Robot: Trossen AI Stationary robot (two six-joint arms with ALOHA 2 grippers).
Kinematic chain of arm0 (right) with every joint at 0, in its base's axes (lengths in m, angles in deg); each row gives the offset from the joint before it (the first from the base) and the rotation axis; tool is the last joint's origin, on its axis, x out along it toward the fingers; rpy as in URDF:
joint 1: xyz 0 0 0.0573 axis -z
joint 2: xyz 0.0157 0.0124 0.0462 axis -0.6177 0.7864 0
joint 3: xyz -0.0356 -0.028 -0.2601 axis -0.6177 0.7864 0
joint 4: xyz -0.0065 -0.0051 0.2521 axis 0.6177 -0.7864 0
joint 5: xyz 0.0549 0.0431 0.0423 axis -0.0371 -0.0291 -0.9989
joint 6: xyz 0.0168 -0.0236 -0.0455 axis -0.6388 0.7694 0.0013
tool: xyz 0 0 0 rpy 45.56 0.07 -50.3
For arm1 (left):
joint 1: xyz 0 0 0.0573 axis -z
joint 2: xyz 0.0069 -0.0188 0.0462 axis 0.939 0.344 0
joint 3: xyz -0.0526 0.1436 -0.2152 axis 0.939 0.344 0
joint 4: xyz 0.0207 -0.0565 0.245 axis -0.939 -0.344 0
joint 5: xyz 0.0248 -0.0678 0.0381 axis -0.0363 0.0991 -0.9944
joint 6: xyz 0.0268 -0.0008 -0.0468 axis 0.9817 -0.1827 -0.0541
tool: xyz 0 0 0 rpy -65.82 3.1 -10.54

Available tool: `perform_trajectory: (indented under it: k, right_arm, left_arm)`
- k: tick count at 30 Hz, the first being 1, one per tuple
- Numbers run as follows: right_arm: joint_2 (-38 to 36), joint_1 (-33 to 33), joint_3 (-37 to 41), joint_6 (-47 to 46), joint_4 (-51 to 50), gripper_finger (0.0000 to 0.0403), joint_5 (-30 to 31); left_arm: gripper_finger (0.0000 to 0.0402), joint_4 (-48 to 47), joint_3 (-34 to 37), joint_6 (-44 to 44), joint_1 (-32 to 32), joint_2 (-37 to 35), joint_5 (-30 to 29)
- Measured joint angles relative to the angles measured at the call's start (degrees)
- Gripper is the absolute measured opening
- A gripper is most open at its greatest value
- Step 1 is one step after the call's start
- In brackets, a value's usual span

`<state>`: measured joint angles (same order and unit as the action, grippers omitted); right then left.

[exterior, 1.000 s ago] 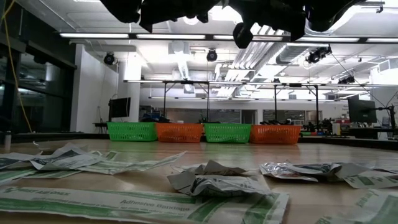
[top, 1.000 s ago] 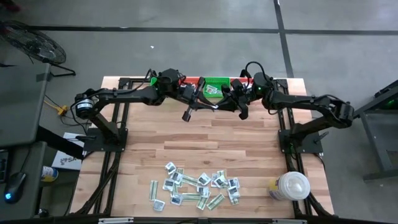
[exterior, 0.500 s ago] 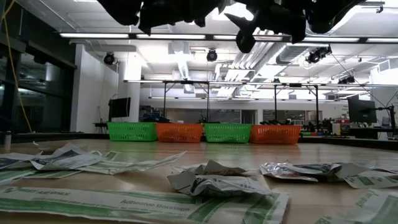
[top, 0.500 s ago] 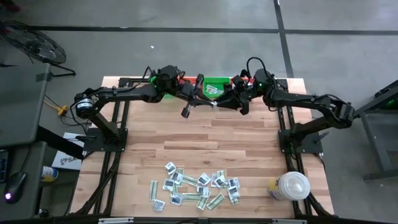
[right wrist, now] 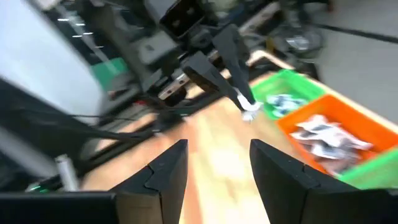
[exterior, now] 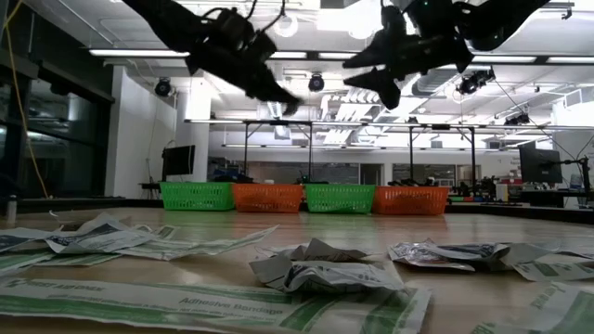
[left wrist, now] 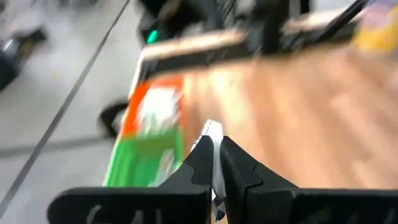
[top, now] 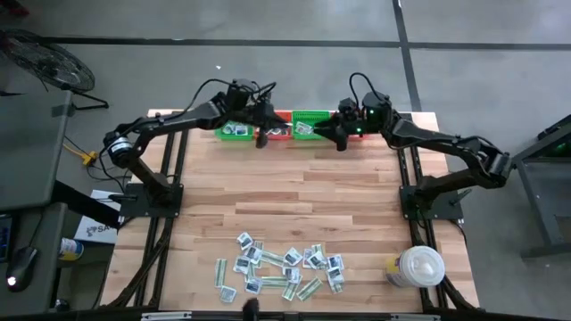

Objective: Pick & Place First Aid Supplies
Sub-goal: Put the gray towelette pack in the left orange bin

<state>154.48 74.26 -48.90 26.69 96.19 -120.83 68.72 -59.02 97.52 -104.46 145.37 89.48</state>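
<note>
both arms were up at the basket row, left one pinching a packet

the left wrist view showed what the high view couldn't: the left gripper [left wrist: 216,163] had its fingers pressed on a small white packet [left wrist: 212,129], over the orange basket [top: 275,130]. the right gripper [right wrist: 212,169] stood spread and empty beside that basket, by the green basket [top: 311,123]. half a second earlier both grippers hung nearer the table's middle. the loose first aid supplies [top: 278,268] lay well away from the orange basket, one strip [exterior: 200,304] reading "adhesive bandage".
</note>
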Motion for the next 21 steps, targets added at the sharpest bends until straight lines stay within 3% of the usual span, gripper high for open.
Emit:
perform_trajectory:
  k: [6, 11, 16, 21]
  right_arm:
    - [0.0, 0.31, 0.0, 1.17, -2.99, 0.0165, 7.7]
    - [0.0, 0.27, 0.0, -1.46, -3.69, 0.0163, 15.96]
    - [0.0, 0.25, 0.0, -3.85, -3.7, 0.0156, 22.09]
    - [0.0, 0.25, 0.0, -3.9, -3.72, 0.0149, 22.85]
  left_arm:
    - [0.0003, -5.44, 0.0, 1.27, -2.34, 0.47, -13.13]
    - [0.0007, -6.89, 0.0, -8.31, -2.7, 2.84, -23.69]
    - [0.0012, -7.56, 0.0, -15.65, -2.66, 7.37, -26.46]
    - [0.0013, -6.97, 0.0, -18.4, -3.05, 11.4, -28.77]
